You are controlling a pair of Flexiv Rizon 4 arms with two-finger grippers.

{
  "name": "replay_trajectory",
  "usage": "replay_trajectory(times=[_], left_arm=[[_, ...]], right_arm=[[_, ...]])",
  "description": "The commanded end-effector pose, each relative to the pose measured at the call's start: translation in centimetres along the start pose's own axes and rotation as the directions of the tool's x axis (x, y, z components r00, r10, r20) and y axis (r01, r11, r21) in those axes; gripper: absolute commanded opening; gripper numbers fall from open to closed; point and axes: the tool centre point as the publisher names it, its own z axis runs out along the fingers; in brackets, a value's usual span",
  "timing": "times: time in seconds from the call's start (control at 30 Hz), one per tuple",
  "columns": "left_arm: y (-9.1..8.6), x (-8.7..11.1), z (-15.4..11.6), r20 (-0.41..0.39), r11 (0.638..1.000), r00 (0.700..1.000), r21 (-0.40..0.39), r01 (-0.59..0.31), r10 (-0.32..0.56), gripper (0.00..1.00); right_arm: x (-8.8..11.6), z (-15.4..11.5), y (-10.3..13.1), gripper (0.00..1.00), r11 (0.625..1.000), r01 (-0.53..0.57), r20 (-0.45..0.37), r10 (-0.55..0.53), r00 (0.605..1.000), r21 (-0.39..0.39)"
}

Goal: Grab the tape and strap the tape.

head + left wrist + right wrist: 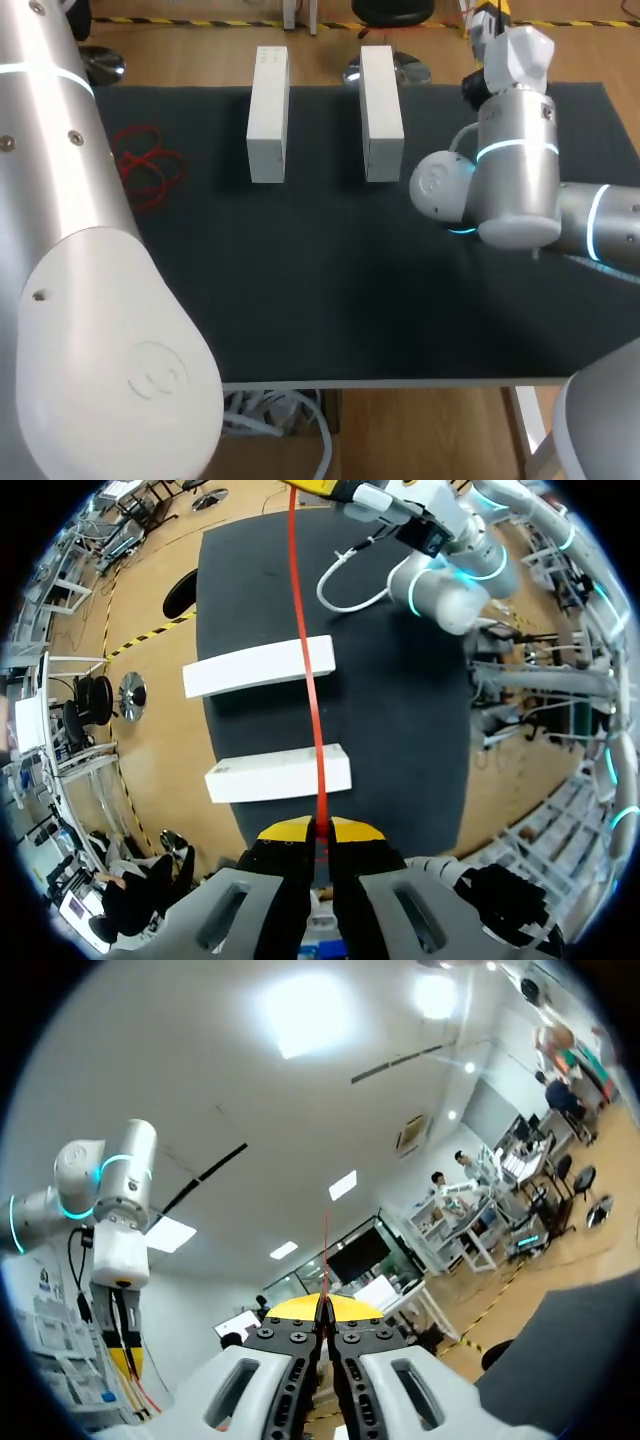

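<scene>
We see a table (pixel 330 290) covered by a dark, almost black mat, with a thin pale strip of the tabletop showing along the near edge. Two white blocks rest on the mat toward its far side. The left block (pixel 268 115) and the right block (pixel 381 112) are both long and rectangular (plain box shapes, as far as we can tell). Each lies lengthwise, running from the far edge toward the middle. They sit parallel, side by side and apart, with a strip of bare mat between them. Their far ends reach the mat's far edge. The left block's top carries a few small marks, too faint for us to make out.
</scene>
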Motion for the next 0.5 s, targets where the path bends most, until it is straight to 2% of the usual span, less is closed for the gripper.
replay_trajectory(times=[0.03, 0.17, 0.23, 0.3, 0.5], left_arm=[[-0.19, -0.41, -0.32, -0.012, 1.0, 1.0, -0.008, 0.0, 0.0, 0.0], [-0.19, -0.41, -0.32, -0.012, 1.0, 1.0, -0.008, 0.0, 0.0, 0.0], [-0.19, -0.41, -0.32, -0.012, 1.0, 1.0, -0.008, 0.0, 0.0, 0.0], [-0.19, -0.41, -0.32, -0.012, 1.0, 1.0, -0.008, 0.0, 0.0, 0.0], [-0.19, -0.41, -0.32, -0.012, 1.0, 1.0, -0.008, 0.0, 0.0, 0.0]], right_arm=[[0.45, -0.43, 0.49, 0.0, 0.997, 0.058, 0.087, -0.061, 0.994, 0.043], [0.07, -0.54, 0.25, 0.0, 0.996, 0.071, 0.131, -0.076, 0.988, 0.047], [0.29, -0.43, 0.43, 0.0, 0.997, -0.025, 0.177, 0.013, 0.984, 0.068], [0.25, -0.07, 0.9, 0.0, 0.988, -0.152, 0.282, 0.138, 0.95, 0.029], [0.25, -0.07, 0.9, 0.0, 0.988, -0.152, 0.282, 0.138, 0.95, 0.029]])
